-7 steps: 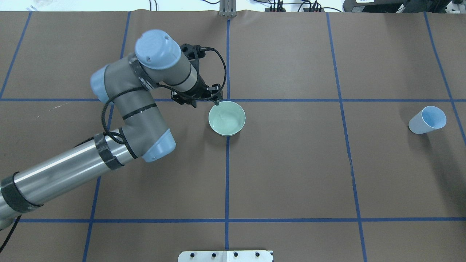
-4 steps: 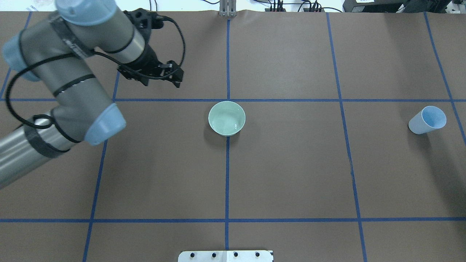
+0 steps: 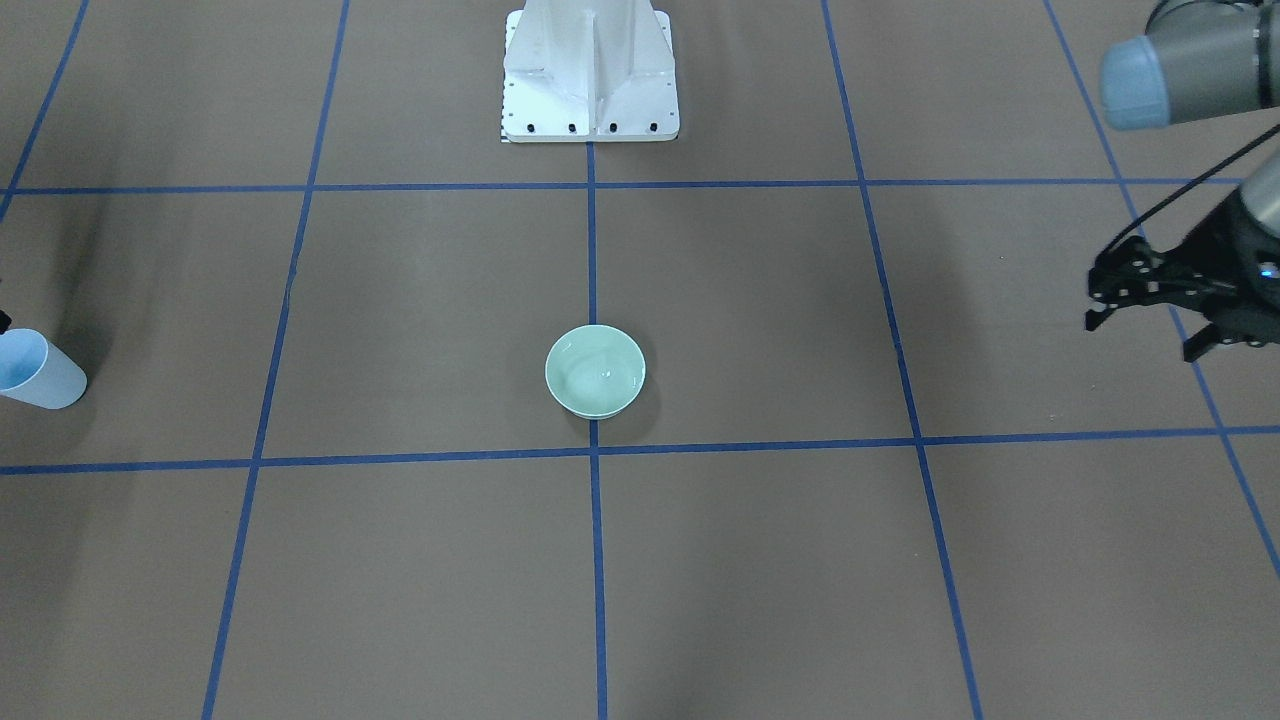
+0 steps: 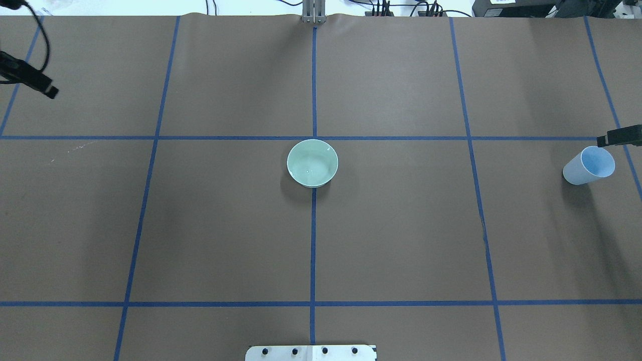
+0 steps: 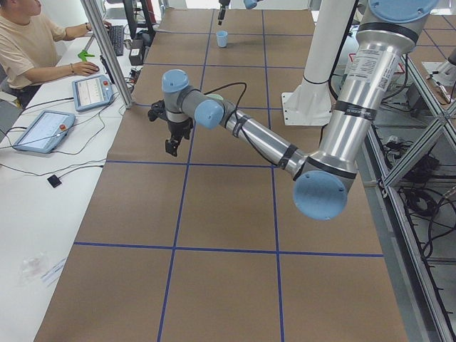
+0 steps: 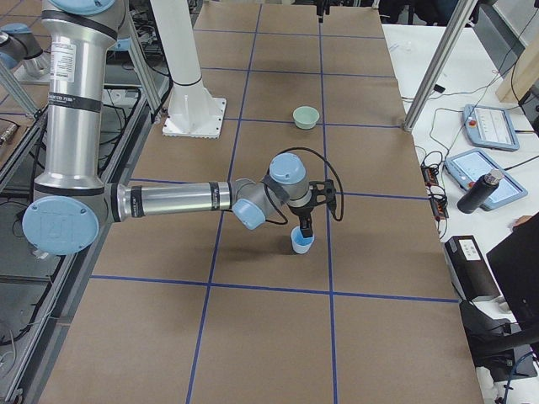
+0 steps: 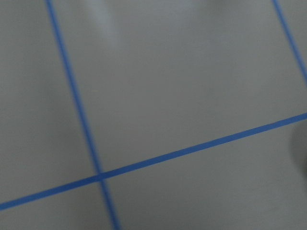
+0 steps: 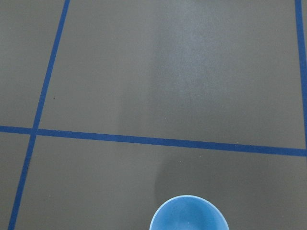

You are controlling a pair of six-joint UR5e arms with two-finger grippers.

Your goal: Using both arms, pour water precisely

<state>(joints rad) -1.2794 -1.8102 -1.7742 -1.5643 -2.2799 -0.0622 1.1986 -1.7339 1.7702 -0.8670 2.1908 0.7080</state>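
Robotics lab, blue-taped table, operator, teach pendants

Brown worktop spreads under my left claw, gridded with blue tape lines. The white bolted pedestal stands well apart from that claw, back at my base. Beyond the claw, past the worktop's edge, sits an operator, a tablet beside him.

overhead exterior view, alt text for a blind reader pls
A pale green bowl sits at the centre of a brown table gridded with blue tape, a light blue cup near its right edge. The left gripper and right gripper just poke in from the sides.
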